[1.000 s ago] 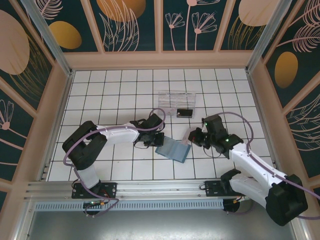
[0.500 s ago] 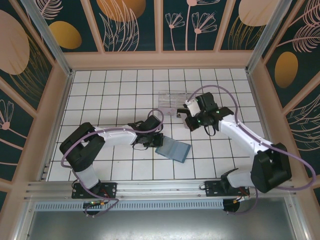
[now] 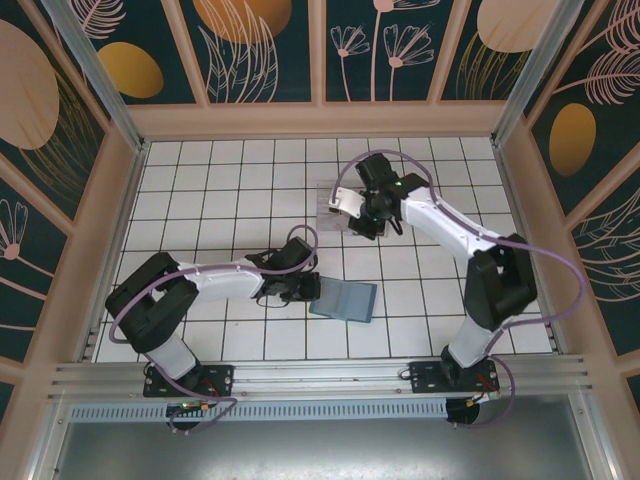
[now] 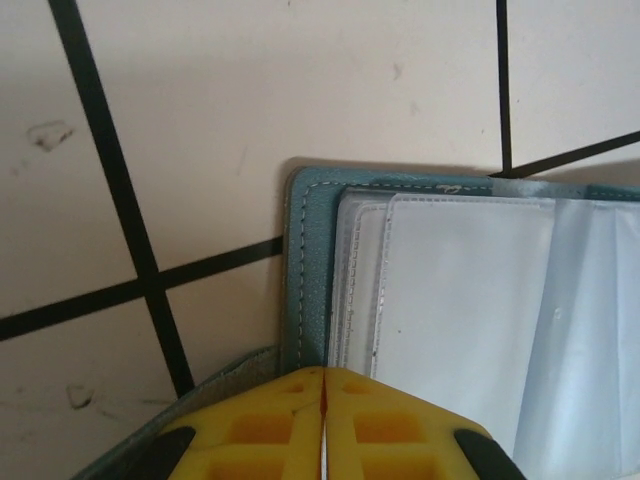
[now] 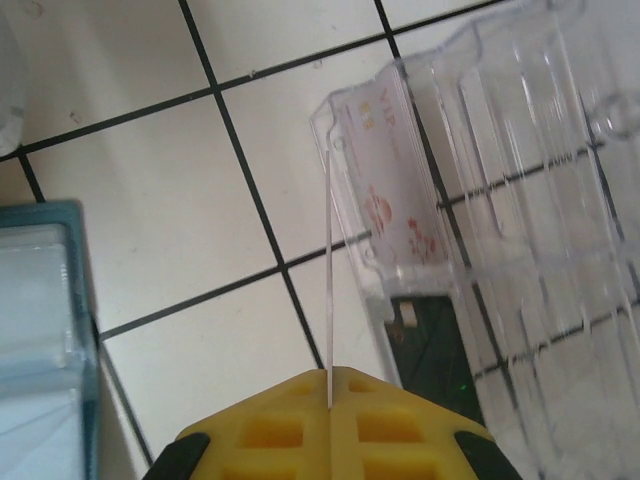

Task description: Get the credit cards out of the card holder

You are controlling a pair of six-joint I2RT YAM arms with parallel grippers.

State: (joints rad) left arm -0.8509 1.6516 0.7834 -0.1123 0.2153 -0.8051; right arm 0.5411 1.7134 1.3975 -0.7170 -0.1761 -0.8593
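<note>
Right gripper [image 5: 328,375] is clamped on a thin credit card [image 5: 327,280], edge-on just beside the clear tray [image 5: 520,200]; best to square it to the tray's opening before releasing. Left gripper [image 4: 323,375] is nipped shut on the card holder [image 4: 305,270], nearer the arms' bases than the tray, and should pin it steady.

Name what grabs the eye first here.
The right gripper, shut on a thin card seen edge-on, hovers at the clear tray on the far tiles, where a red-printed card lies. Nearer, the left gripper is shut at the left edge of the teal card holder.
</note>
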